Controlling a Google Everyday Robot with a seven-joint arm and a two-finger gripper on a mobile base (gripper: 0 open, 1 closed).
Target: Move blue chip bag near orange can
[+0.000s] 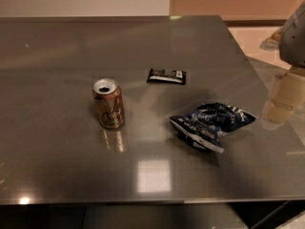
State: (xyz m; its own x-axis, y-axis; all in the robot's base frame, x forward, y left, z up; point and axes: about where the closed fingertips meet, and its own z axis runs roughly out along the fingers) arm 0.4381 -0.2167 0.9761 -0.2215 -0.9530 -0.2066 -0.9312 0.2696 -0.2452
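Note:
The blue chip bag lies crumpled on the grey table, right of centre, dark navy with white lettering and white sealed edges. The orange can stands upright to its left, copper-orange with a silver top and an open pull-tab hole, well apart from the bag. My gripper hangs at the right edge of the view, pale cream, just right of the bag and above the table. It holds nothing that I can see.
A small flat black packet lies behind and between the can and the bag. The table's right edge runs close beside the gripper, with pale floor beyond. The front edge is near the bottom of the view.

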